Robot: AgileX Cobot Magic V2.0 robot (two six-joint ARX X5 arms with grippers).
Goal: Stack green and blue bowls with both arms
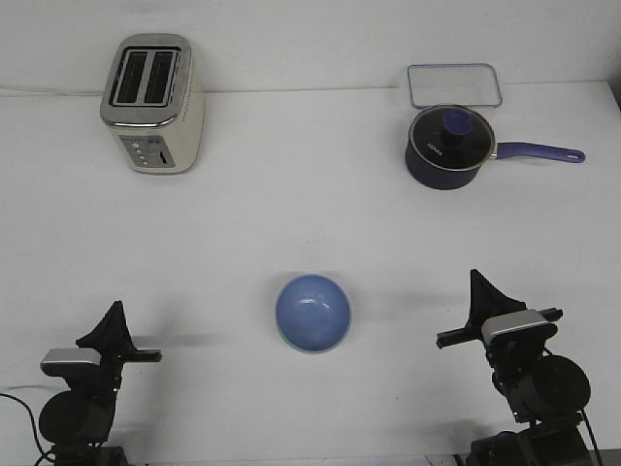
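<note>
A light blue bowl sits upright on the white table, near the front centre. No greenish edge shows along its lower rim. No separate green bowl is in view, and I cannot tell whether it sits under the blue one. My left gripper rests at the front left, its fingers together in a point, holding nothing. My right gripper rests at the front right, also closed to a point and empty. Both are well apart from the bowl.
A cream and silver toaster stands at the back left. A dark navy lidded saucepan with a purple handle stands at the back right. A clear rectangular tray lies behind it.
</note>
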